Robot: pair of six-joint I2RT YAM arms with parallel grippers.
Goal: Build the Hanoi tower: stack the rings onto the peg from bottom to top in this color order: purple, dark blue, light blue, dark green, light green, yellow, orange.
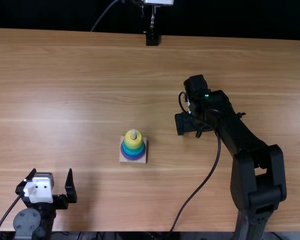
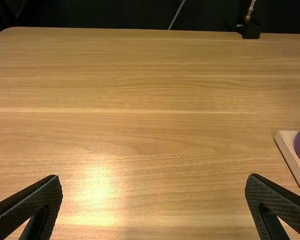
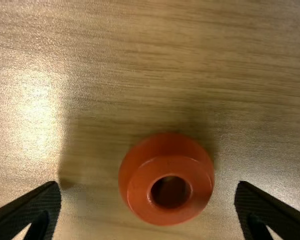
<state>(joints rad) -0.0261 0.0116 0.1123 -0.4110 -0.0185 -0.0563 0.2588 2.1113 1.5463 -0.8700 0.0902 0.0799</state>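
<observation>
at the left, near the table's (image 1: 90, 80) near edge, the left gripper (image 1: 52, 176) stands with its jaws spread wide and nothing between them. between the two arms, the pale square base (image 1: 143, 159) sits flat on the wood, its peg (image 1: 133, 134) poking up through the yellow ring (image 1: 133, 140); green and blue rings lie under that, with the purple ring (image 1: 132, 157) lowest. farther right, the right gripper (image 1: 187, 106) points down, jaws parted, and the orange ring (image 3: 140, 175) lies on the table between its fingers, touching neither.
</observation>
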